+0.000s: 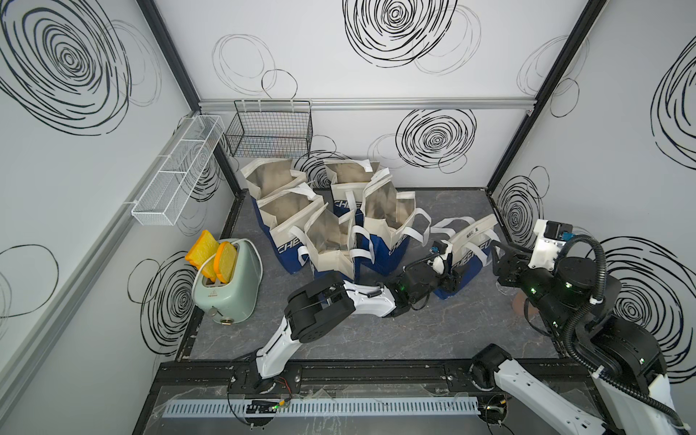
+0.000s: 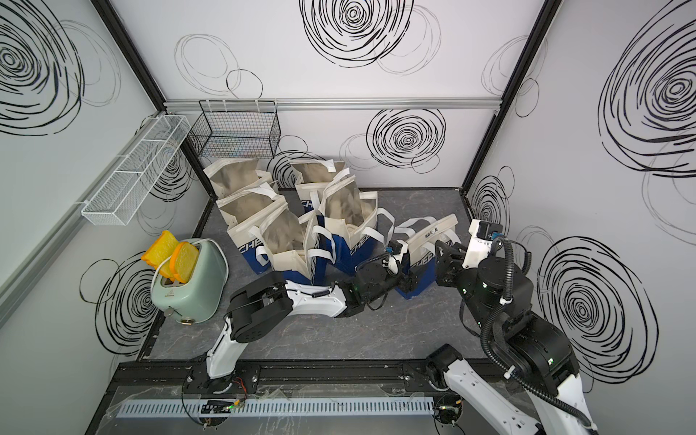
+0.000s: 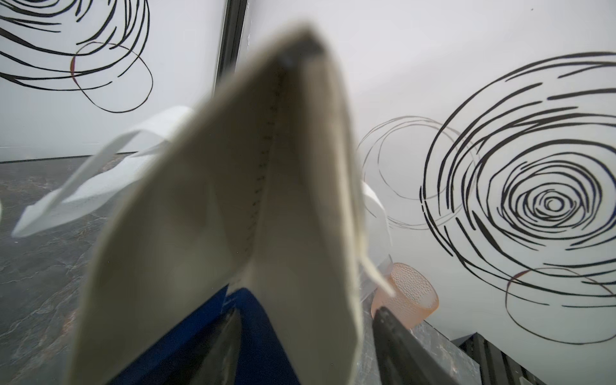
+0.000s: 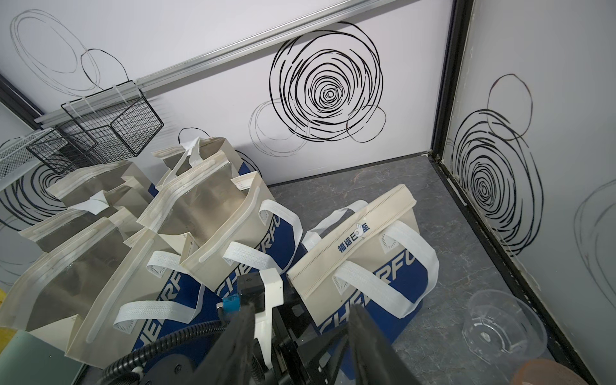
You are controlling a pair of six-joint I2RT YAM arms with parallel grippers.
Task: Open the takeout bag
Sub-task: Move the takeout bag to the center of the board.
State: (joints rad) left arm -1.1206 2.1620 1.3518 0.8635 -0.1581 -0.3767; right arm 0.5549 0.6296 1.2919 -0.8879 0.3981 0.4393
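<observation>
While the open bags (image 1: 339, 226) stand bunched in a cluster with their silver linings showing, the takeout bag (image 1: 470, 241) stands just beside that cluster, on the side away from the toaster (image 1: 229, 286), and its mouth is shut. In the right wrist view the takeout bag (image 4: 353, 233) has its cream top strip pressed flat, with blue characters printed along it and white handles hanging down its face. In both top views it rests on the dark marbled tabletop (image 1: 376, 331). Whether it touches the nearest bag of the cluster I cannot tell.

The left gripper (image 1: 454, 280) is at the end of the takeout bag that faces the cluster. In the left wrist view its jaws stand apart on either side of that folded end, the blue and cream fabric between them, with a gap showing beside one finger (image 3: 390, 330), so they are not clamped on it.

The right gripper (image 1: 496, 260) hangs at the bag's other end, the one away from the cluster. Its jaws are parted with nothing between them, and its fingers (image 4: 366, 333) stop short of the bag.

Farther from the cluster than the takeout bag, a clear plastic cup (image 4: 503, 326) sits by the side wall. On the cluster's opposite side, the toaster holds two yellow toast slices (image 1: 211, 256).
</observation>
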